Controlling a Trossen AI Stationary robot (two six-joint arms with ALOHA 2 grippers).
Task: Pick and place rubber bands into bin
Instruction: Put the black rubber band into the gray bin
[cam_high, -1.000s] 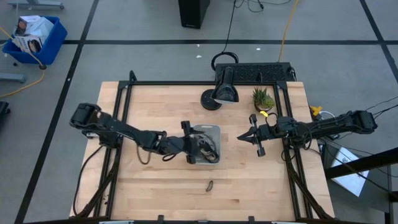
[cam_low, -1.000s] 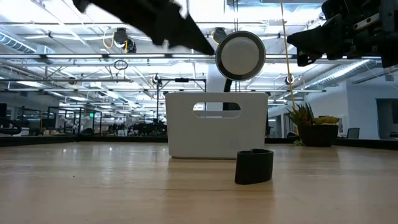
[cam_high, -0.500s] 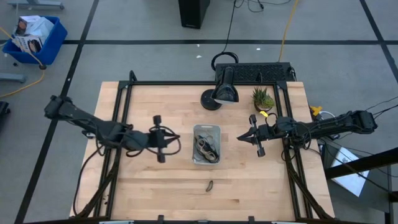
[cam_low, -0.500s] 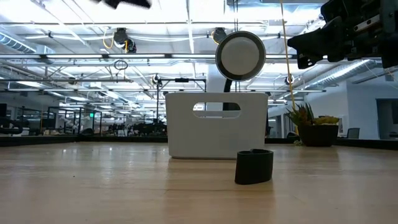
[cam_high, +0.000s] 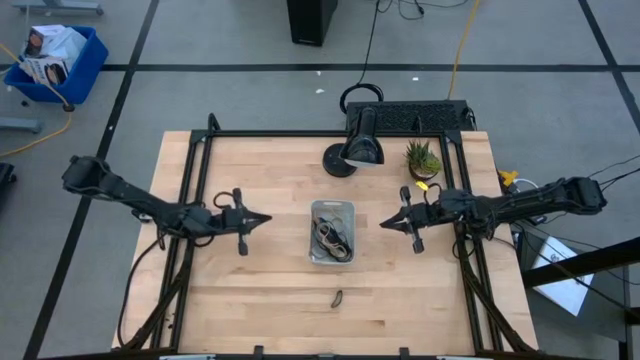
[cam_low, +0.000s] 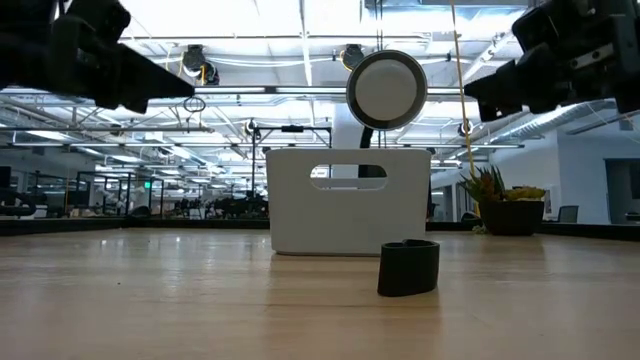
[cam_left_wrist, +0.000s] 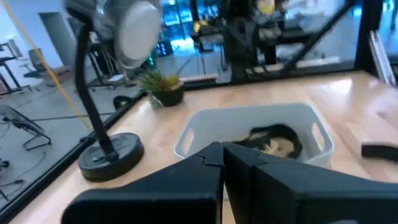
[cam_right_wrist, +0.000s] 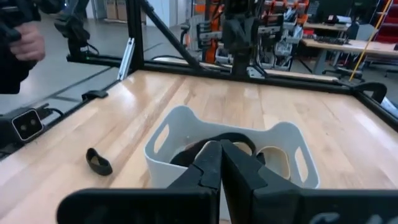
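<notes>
The bin (cam_high: 346, 210) is a small pale plastic tray with handle cut-outs, standing at the table's middle. Dark and pale tan rubber bands (cam_high: 330, 236) lie inside it; they also show in the left wrist view (cam_left_wrist: 273, 135) and the right wrist view (cam_right_wrist: 214, 140). One small dark band (cam_high: 337, 297) lies on the table nearer the front edge, and stands on edge in the low view (cam_low: 408, 267). My left gripper (cam_high: 262, 217) is shut and empty, left of the bin and above the table. My right gripper (cam_high: 385, 224) is shut and empty, right of the bin.
A desk lamp (cam_high: 358, 148) with a round base and a small potted plant (cam_high: 422, 157) stand at the far side behind the bin. A black metal frame (cam_high: 200, 150) runs around the table. Bare wood lies on the table's near half.
My left gripper has drawn back from over the bin toward the table's left edge and now hangs clear of it, well left of the bin. The bands stay in the bin. The small dark band on the table has not moved.
</notes>
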